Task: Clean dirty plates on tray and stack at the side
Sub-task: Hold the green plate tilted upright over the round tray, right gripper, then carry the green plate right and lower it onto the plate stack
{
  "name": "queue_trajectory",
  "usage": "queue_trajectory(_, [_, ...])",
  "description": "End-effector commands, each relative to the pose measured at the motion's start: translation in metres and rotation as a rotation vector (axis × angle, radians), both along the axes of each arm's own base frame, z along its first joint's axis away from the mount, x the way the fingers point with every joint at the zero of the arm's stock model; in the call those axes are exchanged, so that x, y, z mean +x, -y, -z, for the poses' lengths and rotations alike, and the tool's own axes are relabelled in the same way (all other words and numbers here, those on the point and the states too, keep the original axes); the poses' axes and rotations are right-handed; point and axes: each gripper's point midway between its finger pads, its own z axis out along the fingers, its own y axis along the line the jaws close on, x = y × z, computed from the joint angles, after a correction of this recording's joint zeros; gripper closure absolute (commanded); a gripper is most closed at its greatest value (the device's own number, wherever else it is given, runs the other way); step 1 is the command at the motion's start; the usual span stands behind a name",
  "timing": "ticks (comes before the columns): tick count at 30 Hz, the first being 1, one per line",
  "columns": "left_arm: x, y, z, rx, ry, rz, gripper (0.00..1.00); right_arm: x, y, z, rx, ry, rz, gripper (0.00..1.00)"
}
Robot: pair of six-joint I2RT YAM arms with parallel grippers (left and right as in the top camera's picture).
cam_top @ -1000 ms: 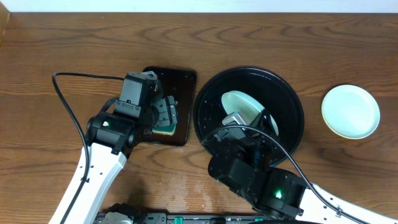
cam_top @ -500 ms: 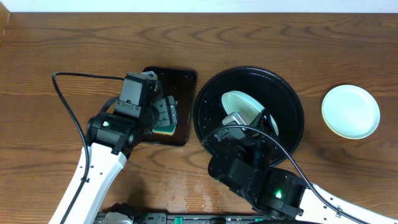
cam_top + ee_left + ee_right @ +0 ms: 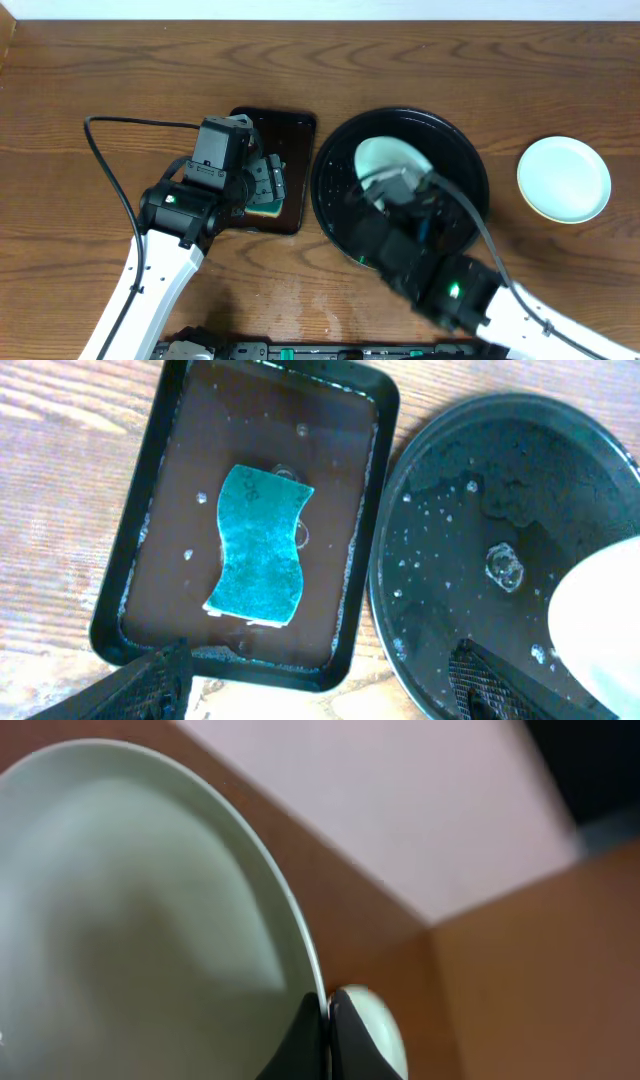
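A pale mint plate (image 3: 392, 157) hangs tilted over the round black tray (image 3: 460, 160). My right gripper (image 3: 392, 186) is shut on its near rim. In the right wrist view the plate (image 3: 140, 910) fills the left side, and the fingers (image 3: 308, 1030) pinch its thin edge at my right gripper (image 3: 327, 1010). A second mint plate (image 3: 564, 179) lies on the table to the right of the tray and shows small behind the fingers (image 3: 378, 1030). My left gripper (image 3: 320, 690) stands open and empty high above the rectangular tray, also seen from overhead (image 3: 265, 185).
A blue-green sponge (image 3: 258, 550) lies in a small rectangular black tray (image 3: 130, 580) dotted with water drops, left of the round tray (image 3: 470, 520). Water drops dot the round tray. A black cable (image 3: 110, 170) loops over the table at the left.
The right arm has moved, blurred in motion, carrying the mint plate slightly toward the far side of the tray. The left arm has not moved.
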Motion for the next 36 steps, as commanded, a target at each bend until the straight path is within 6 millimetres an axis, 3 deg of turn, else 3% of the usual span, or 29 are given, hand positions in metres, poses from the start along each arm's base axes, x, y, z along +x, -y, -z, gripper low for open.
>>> queue_trajectory(1, [0.003, 0.0, -0.008, 0.0, 0.022, 0.004, 0.17, 0.007, 0.017, -0.001, 0.066, 0.034, 0.09, 0.99])
queue_trajectory(4, [0.003, 0.0, -0.008, 0.0, 0.022, 0.004, 0.18, 0.013, 0.002, -0.001, 0.007, -0.013, -0.01, 0.99])
queue_trajectory(6, [0.003, 0.0, -0.008, 0.0, 0.022, 0.004, 0.18, 0.013, 0.011, -0.009, -0.096, 0.007, 0.022, 0.99])
queue_trajectory(10, [0.003, 0.0, -0.008, 0.0, 0.022, 0.004, 0.18, 0.011, -0.007, -0.008, -0.11, -0.011, -0.061, 0.99])
queue_trajectory(12, [0.003, 0.0, -0.008, 0.0, 0.022, 0.004, 0.17, 0.011, 0.003, -0.016, -0.076, 0.051, 0.018, 0.99])
queue_trajectory(15, [0.003, 0.0, -0.008, 0.0, 0.022, 0.004, 0.18, 0.011, 0.0, -0.012, -0.034, 0.042, 0.009, 0.99])
queue_trajectory(18, [0.003, 0.0, -0.008, 0.0, 0.022, 0.004, 0.17, 0.01, 0.009, -0.005, 0.095, 0.061, 0.077, 0.99])
queue_trajectory(22, [0.003, 0.0, -0.008, 0.0, 0.022, 0.004, 0.17, 0.009, 0.025, 0.037, 0.465, -0.049, 0.232, 0.99])
queue_trajectory(25, [0.003, 0.0, -0.008, 0.0, 0.022, 0.004, 0.18, 0.014, 0.031, 0.061, 0.638, -0.177, 0.291, 0.99])
queue_trajectory(27, [0.003, 0.0, -0.008, 0.0, 0.022, 0.004, 0.18, 0.02, 0.042, 0.068, 0.722, -0.221, 0.334, 0.99])
queue_trajectory(30, [0.003, 0.0, -0.008, 0.0, 0.022, 0.004, 0.17, 0.03, 0.077, 0.075, 0.826, -0.256, 0.428, 0.99])
queue_trajectory(33, [0.003, 0.0, -0.008, 0.0, 0.022, 0.004, 0.18, 0.038, 0.123, 0.079, 0.906, -0.251, 0.526, 0.99])
queue_trajectory(35, [0.003, 0.0, -0.008, 0.0, 0.022, 0.004, 0.18, 0.041, 0.174, 0.08, 0.945, -0.182, 0.651, 0.99])
queue_trajectory(36, [0.003, 0.0, -0.008, 0.0, 0.022, 0.004, 0.18, 0.041, 0.19, 0.079, 0.961, -0.153, 0.691, 0.99])
